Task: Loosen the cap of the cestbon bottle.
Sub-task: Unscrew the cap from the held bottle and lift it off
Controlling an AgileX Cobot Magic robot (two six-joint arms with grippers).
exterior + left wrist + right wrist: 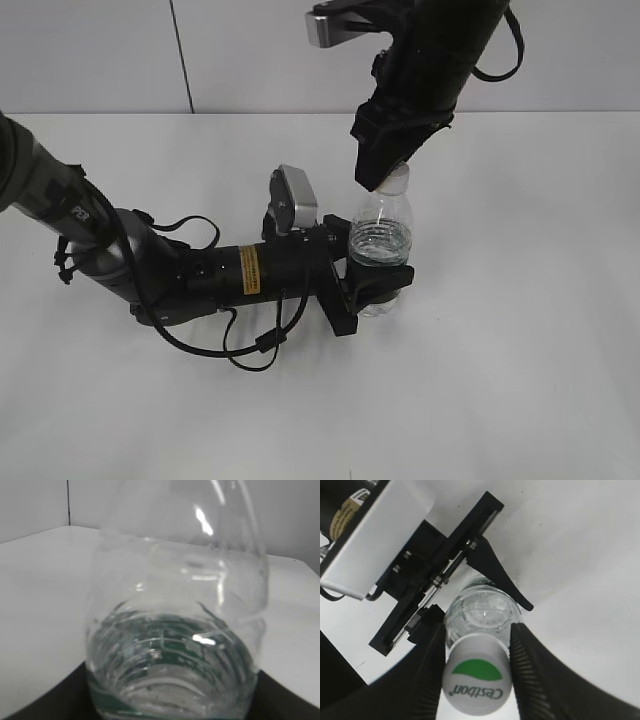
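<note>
The clear ribbed Cestbon bottle [382, 228] stands upright on the white table. My left gripper [375, 285] lies low and is shut on its lower body. In the left wrist view the bottle [175, 630] fills the frame, with the green label showing through it. The white cap [397, 181] with its green patch is on the bottle. My right gripper [386, 172] comes down from above, and its two ribbed fingers [477, 630] press on both sides of the cap [476, 682]. The bottle's shoulder [482, 610] and the left gripper [470, 597] show below it.
The white table [520, 350] ends at a grey back wall [100, 50]. The left arm with its cables [200, 275] lies across the table on the left. The right arm [440, 50] hangs over the bottle.
</note>
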